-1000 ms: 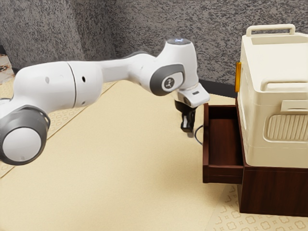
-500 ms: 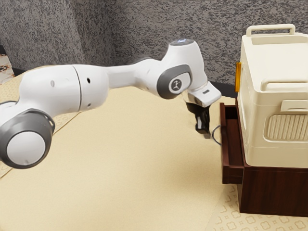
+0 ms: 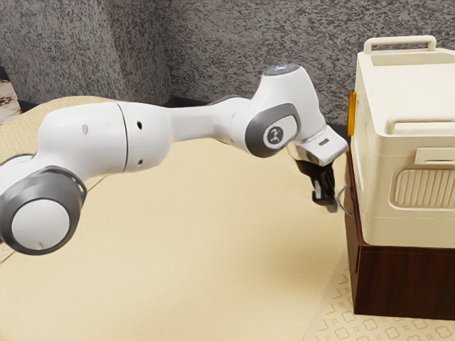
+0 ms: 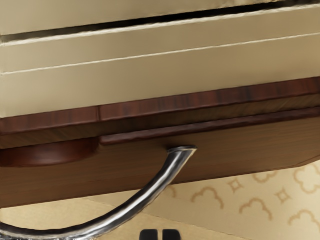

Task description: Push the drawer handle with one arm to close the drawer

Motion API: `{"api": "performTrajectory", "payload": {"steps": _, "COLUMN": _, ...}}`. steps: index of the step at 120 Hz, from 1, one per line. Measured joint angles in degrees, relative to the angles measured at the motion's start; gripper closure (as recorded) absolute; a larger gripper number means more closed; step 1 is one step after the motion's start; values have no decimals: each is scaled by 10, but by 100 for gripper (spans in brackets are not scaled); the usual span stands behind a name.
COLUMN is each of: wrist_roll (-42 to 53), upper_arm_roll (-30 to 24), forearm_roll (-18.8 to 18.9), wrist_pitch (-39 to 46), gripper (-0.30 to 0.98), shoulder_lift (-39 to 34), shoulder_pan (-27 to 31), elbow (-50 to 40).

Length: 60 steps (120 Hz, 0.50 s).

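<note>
A grey, rough-textured wall (image 3: 227,46) stands behind the pale cream counter (image 3: 206,277), whose outer part carries a looped pattern. Over the counter the white arm (image 3: 146,135) reaches toward the exterior view's right, bent downward at the wrist. There a cream box (image 3: 405,192) with raised grips on its lid sits on a dark reddish-brown cabinet (image 3: 405,284). The drawer (image 4: 250,142) is in the cabinet, beneath the box, pushed in flush or very nearly so; whether a sliver remains cannot be told. In front of it the black gripper (image 3: 331,207) points downward, its jaws pressed together or all but, just a thin line between their tips. Right beside them, the curved metal handle (image 4: 142,200) bows out from the drawer's front; contact cannot be made out. An amber strip (image 3: 351,114) edges the box.
</note>
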State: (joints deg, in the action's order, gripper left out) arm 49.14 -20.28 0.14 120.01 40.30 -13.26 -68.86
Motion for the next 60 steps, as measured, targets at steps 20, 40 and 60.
{"api": "performTrajectory", "payload": {"steps": 20, "wrist_roll": -2, "upper_arm_roll": -1, "forearm_roll": 0, "wrist_pitch": 8, "gripper": 79, "shoulder_lift": 0, "shoulder_pan": -2, "elbow": 0}}
{"api": "performTrajectory", "payload": {"steps": 40, "wrist_roll": -4, "upper_arm_roll": 2, "forearm_roll": -2, "wrist_pitch": 4, "gripper": 79, "shoulder_lift": -32, "shoulder_pan": 13, "elbow": -27}}
{"api": "performTrajectory", "payload": {"steps": 60, "wrist_roll": -14, "upper_arm_roll": 4, "forearm_roll": -4, "wrist_pitch": -102, "gripper": 79, "shoulder_lift": -281, "shoulder_pan": 102, "elbow": -115}}
